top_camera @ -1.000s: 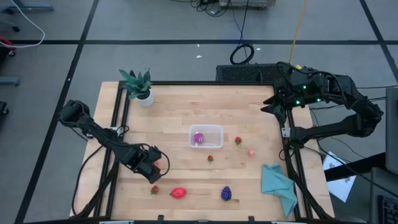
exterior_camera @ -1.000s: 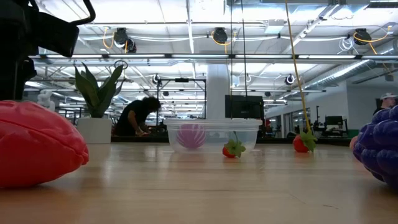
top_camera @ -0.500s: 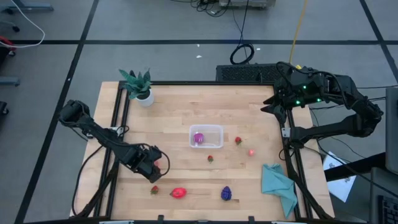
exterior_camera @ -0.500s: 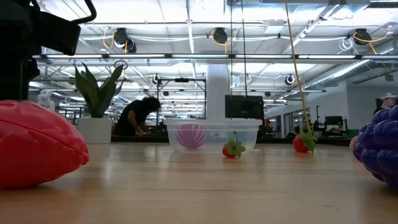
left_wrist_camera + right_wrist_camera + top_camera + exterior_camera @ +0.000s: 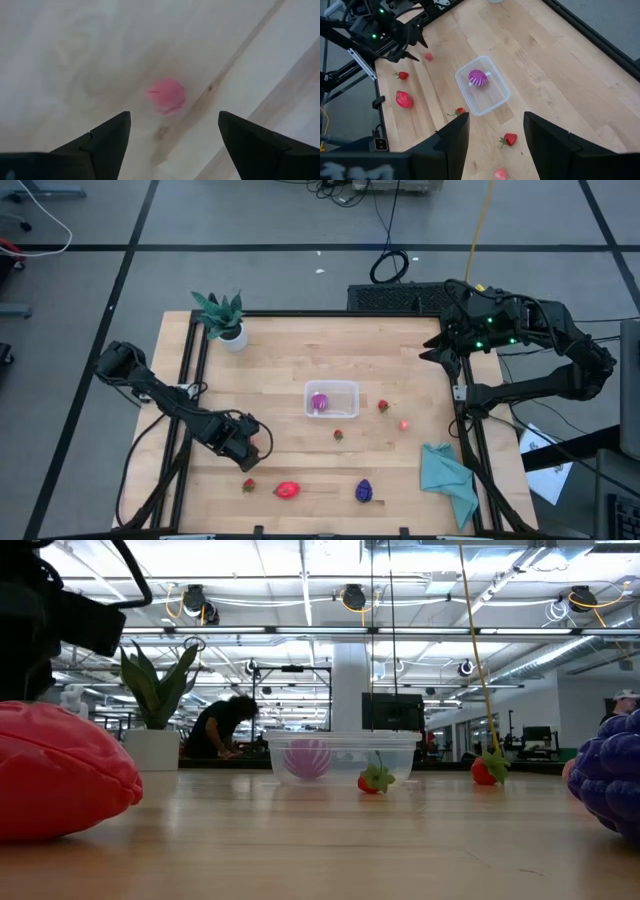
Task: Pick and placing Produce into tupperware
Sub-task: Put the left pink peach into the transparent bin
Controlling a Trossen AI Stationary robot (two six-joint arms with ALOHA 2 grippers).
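My left gripper (image 5: 250,448) points down near the table's left front, open, its fingers (image 5: 107,137) standing on either side of a small pink piece of produce (image 5: 166,95) that lies on the wood. The clear tupperware (image 5: 344,388) stands mid-table with a magenta ball (image 5: 319,401) inside. Loose produce lies around it: small strawberries (image 5: 338,434) (image 5: 382,406) (image 5: 248,485), a pink piece (image 5: 404,424), a bigger red one (image 5: 287,490) and a purple cluster (image 5: 364,491). My right gripper (image 5: 440,350) waits high at the far right, open (image 5: 495,135).
A potted green plant (image 5: 222,318) stands at the far left corner. A teal cloth (image 5: 447,475) lies at the near right. Black frame rails (image 5: 190,380) run along both table sides. In the low view a person (image 5: 225,728) bends over a bench in the room behind.
My left gripper has sunk a little over the small pink piece, which now shows less beside it in the high view. The produce and the tupperware have stayed where they were.
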